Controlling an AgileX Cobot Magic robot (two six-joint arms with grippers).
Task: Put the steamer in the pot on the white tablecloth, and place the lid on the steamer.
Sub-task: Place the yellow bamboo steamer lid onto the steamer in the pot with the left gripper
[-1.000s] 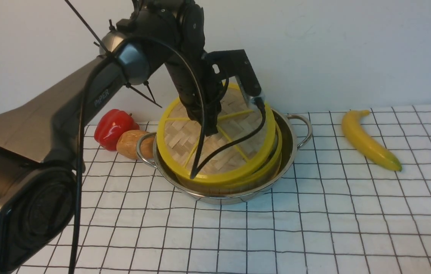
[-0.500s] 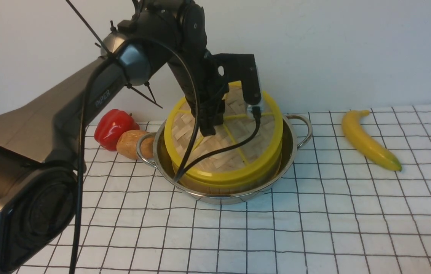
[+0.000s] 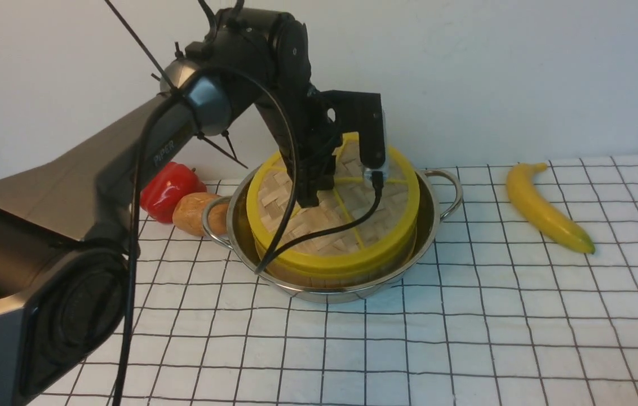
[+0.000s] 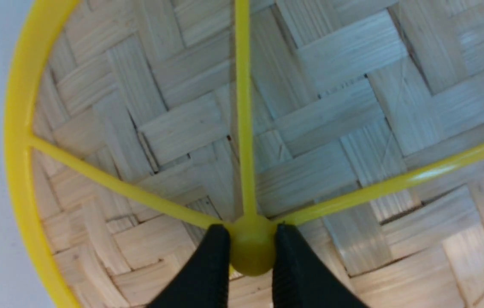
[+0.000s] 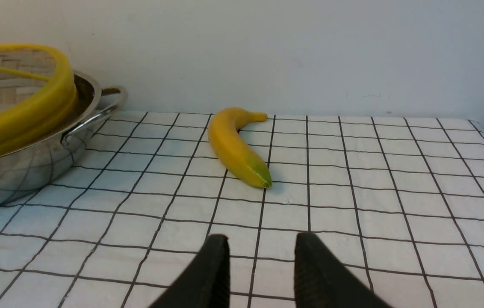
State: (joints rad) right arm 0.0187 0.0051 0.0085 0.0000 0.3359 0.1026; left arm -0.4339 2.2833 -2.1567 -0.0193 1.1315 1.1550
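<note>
The lid (image 3: 330,225), a woven bamboo disc with yellow rim and spokes, lies nearly level on top of the steamer (image 3: 347,277), of which only a strip of yellow wall shows under it. The steamer sits inside the shiny pot (image 3: 438,217) on the white tablecloth (image 3: 465,338). My left gripper (image 3: 313,198) reaches down from above and is shut on the lid's yellow centre hub (image 4: 252,246). The steamer's contents are hidden. My right gripper (image 5: 261,256) is open and empty, low over the cloth to the right of the pot (image 5: 19,167).
A banana (image 3: 544,206) lies on the cloth right of the pot, and shows ahead of the right gripper (image 5: 237,149). A red pepper (image 3: 167,189) and a brown bun-like item (image 3: 198,213) sit against the pot's left handle. A wall stands close behind.
The lid was tilted up toward the camera; my left gripper has swung it down and rightward, so it now lies nearly flat over the steamer. The hub is still gripped.
</note>
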